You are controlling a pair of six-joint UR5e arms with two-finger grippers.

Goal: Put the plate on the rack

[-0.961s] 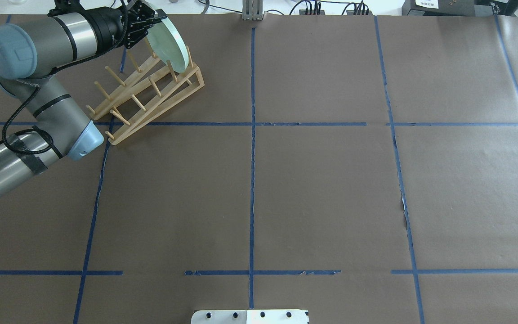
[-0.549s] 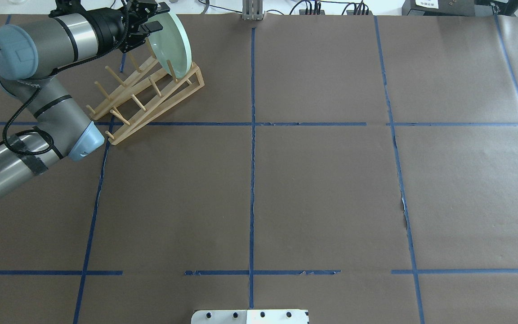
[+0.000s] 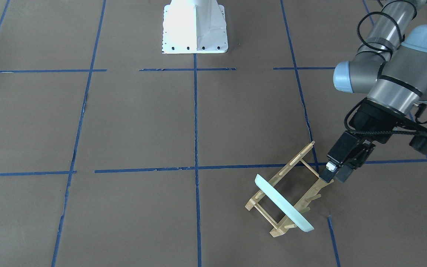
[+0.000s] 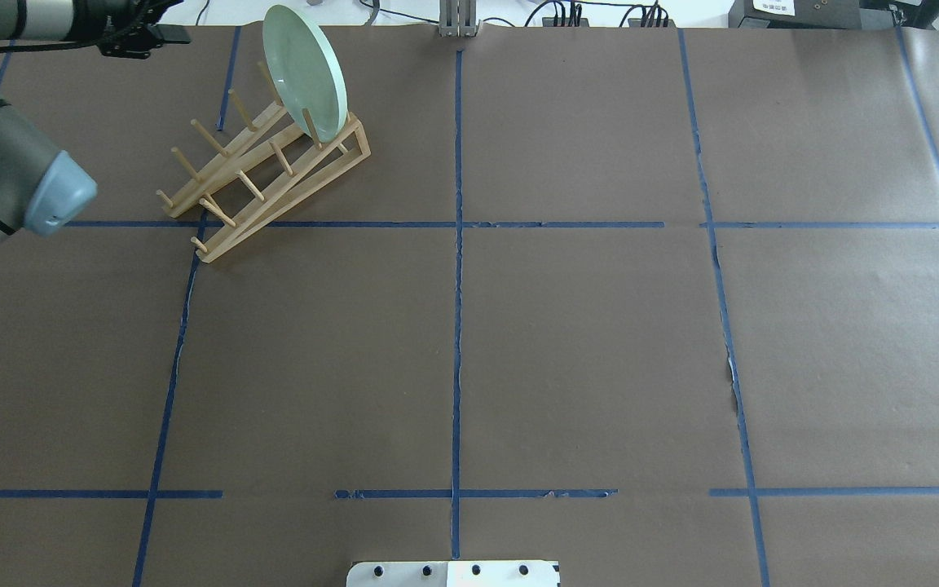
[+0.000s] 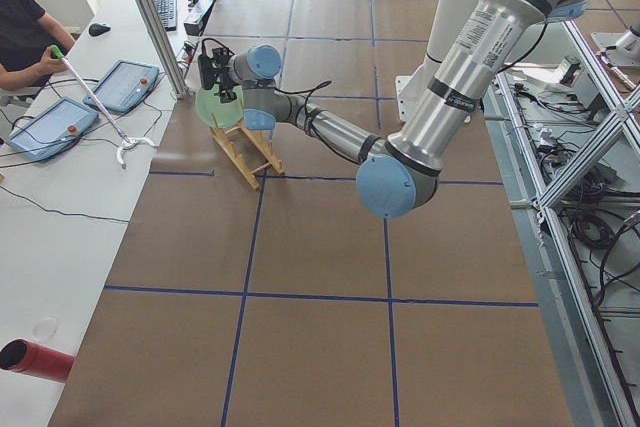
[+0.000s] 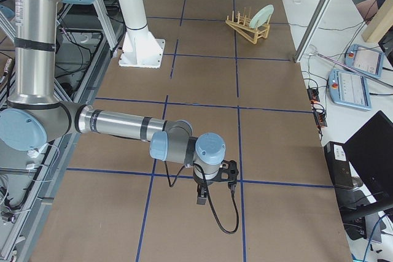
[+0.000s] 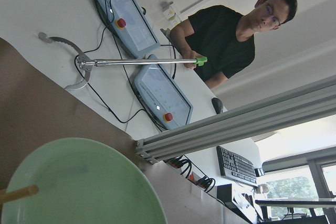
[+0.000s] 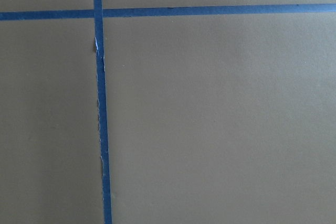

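Exterior front-facing
- Plate (image 3: 284, 202): pale green, on edge across both rails of the rack (image 3: 287, 167), in the end slot farthest from the robot base (image 3: 195, 29), leaning slightly
- Rack: light wood, pegged, set diagonally on the brown worktop (image 3: 143, 122)
- Left end effector (image 3: 335, 174): fingers apart, nothing between them; just beside the rack's rail on the robot's left, clear of the plate; contact with the rail cannot be told
- Left arm (image 3: 395, 85): enters from the view's upper right

Overhead exterior
- Plate upright at the rack's far, raised end, its face turned toward the left arm
- Left end effector only partly in frame at the top left edge, well apart from the plate
- Blue tape lines (image 4: 457, 326) divide the worktop into squares

Exterior left
- Left arm stretched out to the rack; end effector above and beside the plate, not touching
- Operator (image 5: 25, 32) seated at the side bench with two pendants (image 5: 95, 102)
- Red cylinder (image 5: 35, 360) on the bench's near corner

Exterior right
- Right end effector (image 6: 212, 189): pointed down over a tape crossing, well apart from the rack; whether open or closed cannot be told
- Plate and rack small at the far end

Left wrist-mounted
- Plate fills the lower left, one peg (image 7: 18, 193) crossing its edge
- Operator holds a rod with a green grip (image 7: 142, 62)

Right wrist-mounted
- Bare worktop and tape lines only; no fingers in frame
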